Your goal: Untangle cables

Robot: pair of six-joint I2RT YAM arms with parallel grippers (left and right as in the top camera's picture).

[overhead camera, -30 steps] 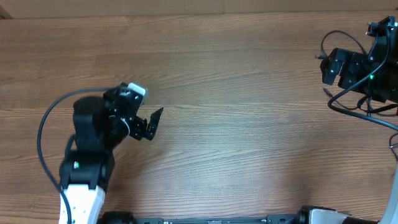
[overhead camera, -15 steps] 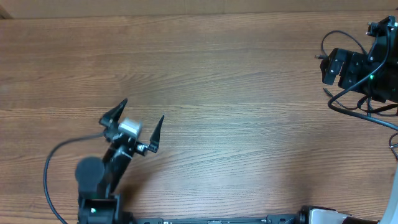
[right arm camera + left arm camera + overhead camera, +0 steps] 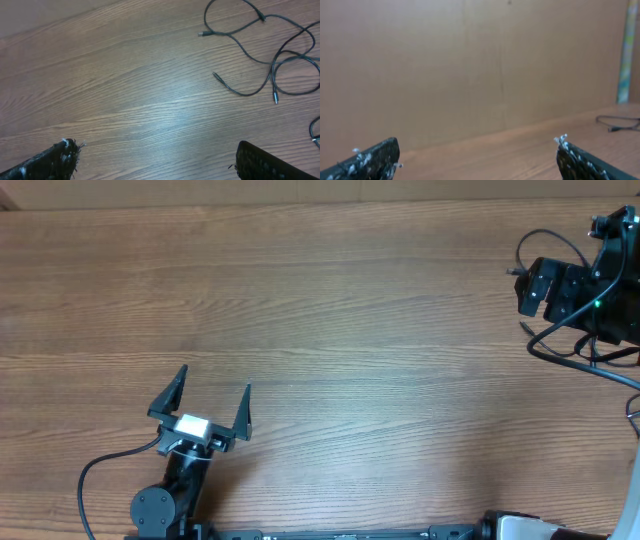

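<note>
The cables (image 3: 261,18) lie loosely crossed on the worktop (image 3: 125,90), at the upper right of the right wrist view. They run off that edge, so I cannot count them; four plugs show. The worktop is brown wood grain, with a plain tan wall (image 3: 470,65) behind. Two claws, the left claw (image 3: 214,380) and the right claw (image 3: 155,150), both stand wide and empty.

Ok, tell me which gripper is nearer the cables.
Right. The right gripper hovers at the table's right end, with the cables just ahead. The left gripper is far across the table from them.
</note>
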